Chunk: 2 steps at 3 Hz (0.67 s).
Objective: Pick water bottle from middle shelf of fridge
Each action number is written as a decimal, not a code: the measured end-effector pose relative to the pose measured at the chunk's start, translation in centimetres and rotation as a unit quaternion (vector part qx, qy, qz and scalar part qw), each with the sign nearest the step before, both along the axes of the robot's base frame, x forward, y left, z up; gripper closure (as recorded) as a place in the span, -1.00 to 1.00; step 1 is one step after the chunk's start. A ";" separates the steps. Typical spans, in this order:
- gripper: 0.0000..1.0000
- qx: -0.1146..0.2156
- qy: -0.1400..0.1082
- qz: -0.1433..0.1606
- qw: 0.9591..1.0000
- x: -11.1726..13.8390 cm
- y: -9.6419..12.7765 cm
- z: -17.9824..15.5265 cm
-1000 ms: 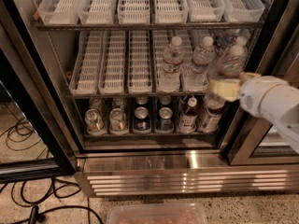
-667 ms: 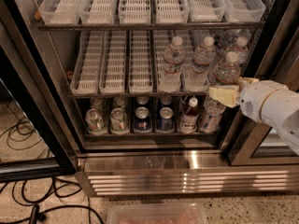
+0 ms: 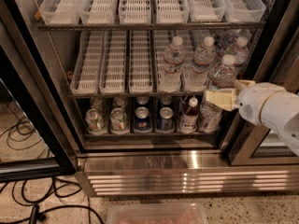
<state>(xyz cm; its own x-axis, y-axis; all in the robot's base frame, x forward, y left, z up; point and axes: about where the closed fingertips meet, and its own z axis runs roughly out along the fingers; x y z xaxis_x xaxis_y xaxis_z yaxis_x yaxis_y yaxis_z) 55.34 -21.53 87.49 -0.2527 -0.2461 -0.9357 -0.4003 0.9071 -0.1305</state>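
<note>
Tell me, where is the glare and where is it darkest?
Camera view: glare streaks the stainless base panel; the cans below the middle shelf sit in shadow; the end effector, at right by the front water bottle, is brightly lit.

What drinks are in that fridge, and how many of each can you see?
Water bottles, white caps showing, middle shelf: 4
Cans, front row of the bottom shelf: 4
Brown-drink bottle: 1
Another bottle beside it, contents unclear: 1
Total: 10
More cans behind are too hidden to count. The gripper sits at the middle shelf's right end, before a water bottle.
</note>
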 end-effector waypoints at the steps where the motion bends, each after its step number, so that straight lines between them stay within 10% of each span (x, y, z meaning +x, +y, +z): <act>1: 1.00 -0.006 0.013 0.069 0.997 -3.1 3.3 -0.4; 2: 1.00 -0.013 0.020 0.153 0.988 -7.2 7.0 -0.1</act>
<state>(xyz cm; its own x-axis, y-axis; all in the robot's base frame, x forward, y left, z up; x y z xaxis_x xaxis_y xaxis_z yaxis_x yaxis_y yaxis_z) 48.15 -14.53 87.39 -0.2002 -0.3412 -0.9184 -0.6605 0.7394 -0.1307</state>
